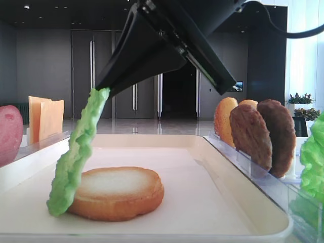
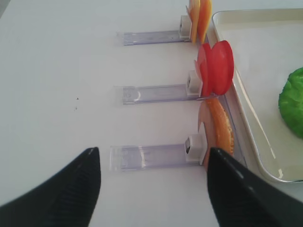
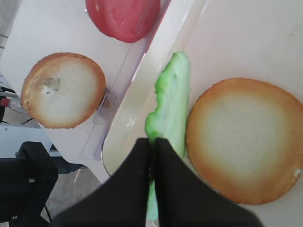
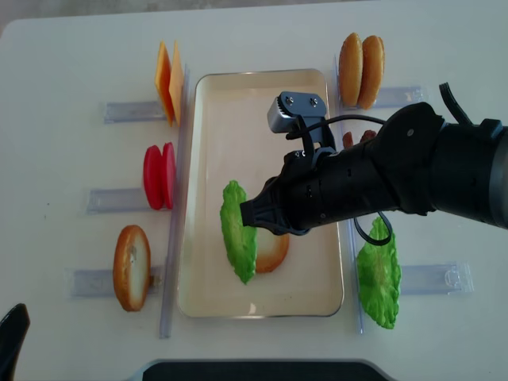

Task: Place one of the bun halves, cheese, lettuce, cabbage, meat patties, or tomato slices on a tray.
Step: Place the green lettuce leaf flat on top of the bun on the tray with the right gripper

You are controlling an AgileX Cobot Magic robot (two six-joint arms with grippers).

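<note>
On the white table (image 4: pixel 63 63), the tray (image 4: pixel 309 294) lies lengthwise at the centre of the realsense high view, with clear holder rails along both of its long sides. One bun half (image 1: pixel 119 192) lies flat on the tray floor, pale toasted face up. The right gripper (image 3: pixel 154 142) reaches over the tray, its two black fingers pressed together and clamping the upper edge of a lettuce leaf (image 1: pixel 76 157). The leaf hangs tilted from the fingertips; its lower edge rests on the tray floor and its face leans against the left side of the flat bun half. In the right wrist view the leaf appears edge-on, just beside the rim of that bun. The left gripper (image 2: pixel 154 163) is positioned off the tray, above bare table near the front left holder, with its jaws spread wide apart and nothing between them. On the left rails stand, from far to near, the cheese (image 4: pixel 168 79), two tomato slices (image 4: pixel 159 176), and a second bun half (image 4: pixel 131 267), each upright on edge. On the right side two further buns (image 4: pixel 361 70) stand upright at the far end; the meat patties (image 1: pixel 263 134) stand upright in front of them in the exterior high view and are mostly hidden by the arm from above. A second lettuce leaf (image 4: pixel 379 274) rests at the near right rail, outside the tray.
</note>
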